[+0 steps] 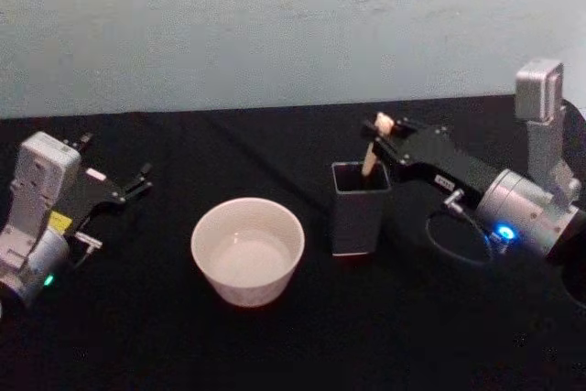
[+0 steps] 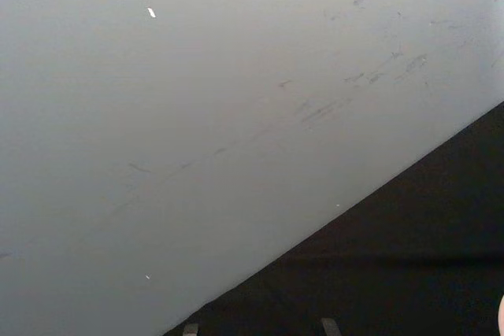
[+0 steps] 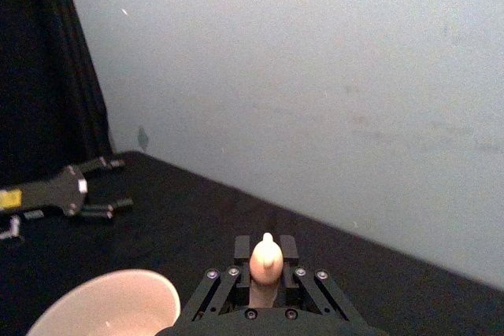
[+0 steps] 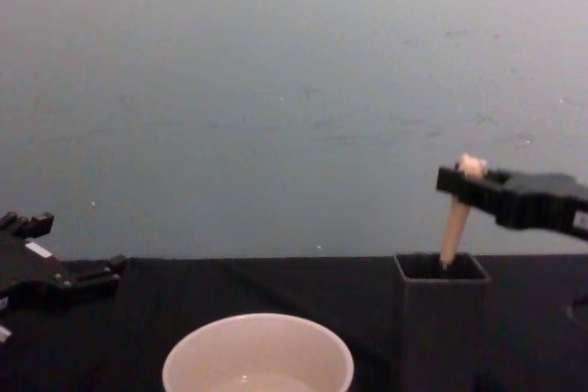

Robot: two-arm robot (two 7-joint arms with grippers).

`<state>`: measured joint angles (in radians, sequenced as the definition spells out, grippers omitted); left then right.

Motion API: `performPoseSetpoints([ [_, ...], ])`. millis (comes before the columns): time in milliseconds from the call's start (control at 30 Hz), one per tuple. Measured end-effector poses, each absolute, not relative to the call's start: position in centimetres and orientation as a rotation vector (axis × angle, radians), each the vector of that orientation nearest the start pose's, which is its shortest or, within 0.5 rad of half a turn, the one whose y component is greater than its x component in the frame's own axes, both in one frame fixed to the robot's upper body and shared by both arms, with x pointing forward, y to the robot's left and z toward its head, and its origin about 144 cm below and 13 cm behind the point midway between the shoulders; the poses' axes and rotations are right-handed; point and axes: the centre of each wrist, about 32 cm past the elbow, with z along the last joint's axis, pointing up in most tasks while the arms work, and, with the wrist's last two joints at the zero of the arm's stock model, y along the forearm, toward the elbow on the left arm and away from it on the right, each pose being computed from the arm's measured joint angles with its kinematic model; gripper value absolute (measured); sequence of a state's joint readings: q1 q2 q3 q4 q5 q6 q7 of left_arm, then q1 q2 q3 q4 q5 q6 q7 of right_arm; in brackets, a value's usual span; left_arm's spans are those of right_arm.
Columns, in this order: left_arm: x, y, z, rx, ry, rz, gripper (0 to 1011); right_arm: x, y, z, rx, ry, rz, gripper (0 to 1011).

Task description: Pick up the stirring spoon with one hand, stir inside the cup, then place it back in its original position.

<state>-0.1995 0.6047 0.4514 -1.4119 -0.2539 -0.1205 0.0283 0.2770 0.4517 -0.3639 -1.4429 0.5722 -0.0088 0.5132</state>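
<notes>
The stirring spoon (image 1: 370, 155) stands in the dark grey square holder (image 1: 358, 212), its beige handle leaning and its bowl hidden inside. My right gripper (image 1: 380, 135) is shut on the handle just under the bear head (image 3: 266, 257), above the holder's mouth. From the chest view the spoon (image 4: 454, 219) rises out of the holder (image 4: 441, 319) into that right gripper (image 4: 459, 179). The cream cup (image 1: 247, 249) sits left of the holder and holds nothing solid that I can see. My left gripper (image 1: 142, 178) rests open at the far left, away from the cup.
A black cloth (image 1: 302, 345) covers the table, with a pale wall (image 1: 275, 25) behind it. A cable hangs in a loop from the right wrist (image 1: 526, 212). The left gripper (image 3: 106, 208) lies beyond the cup's rim (image 3: 110, 304) in the right wrist view.
</notes>
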Motion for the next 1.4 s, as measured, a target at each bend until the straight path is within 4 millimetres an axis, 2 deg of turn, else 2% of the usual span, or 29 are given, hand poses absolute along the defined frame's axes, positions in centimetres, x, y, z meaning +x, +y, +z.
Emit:
performPoseSetpoints([
  [300,48.9,31.0,114.0,0.304,-0.285,1.248,1001,51.8,-27.6,120.7,0.124,-0.046,-0.752,214],
  [867,48.9,31.0,114.0,0.305,-0.285,1.248,1001,51.8,-26.4,122.7,0.237,-0.117,-0.681,214],
  [1100,48.9,31.0,114.0,0.304,-0.285,1.248,1001,52.8,-24.8,122.0,0.222,-0.109,-0.605,214],
  [1400,48.9,31.0,114.0,0.304,-0.285,1.248,1001,54.4,-22.6,119.8,0.189,-0.104,-0.506,214],
])
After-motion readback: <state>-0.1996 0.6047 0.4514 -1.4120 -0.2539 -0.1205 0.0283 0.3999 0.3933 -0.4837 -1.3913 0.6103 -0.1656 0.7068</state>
